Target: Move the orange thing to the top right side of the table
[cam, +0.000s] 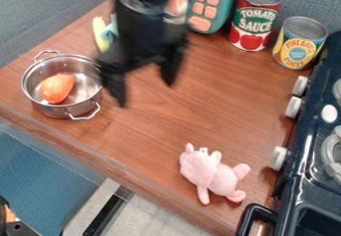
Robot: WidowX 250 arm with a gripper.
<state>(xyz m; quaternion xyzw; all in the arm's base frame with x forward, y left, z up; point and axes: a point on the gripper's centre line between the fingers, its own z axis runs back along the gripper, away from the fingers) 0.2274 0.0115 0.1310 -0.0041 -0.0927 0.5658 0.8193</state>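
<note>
Near the table edge point(41, 128); orange thing point(57, 88) inside pot point(52, 111)

the gripper point(146, 93) is blurred, and so is the arm point(141, 11), which the top edge cuts off. the arm partly hides a yellow-green thing point(100, 35), too covered to name. the teal toy point(225, 6) is cut by the top edge, the stove point(293, 180) by the right and bottom edges.
</note>
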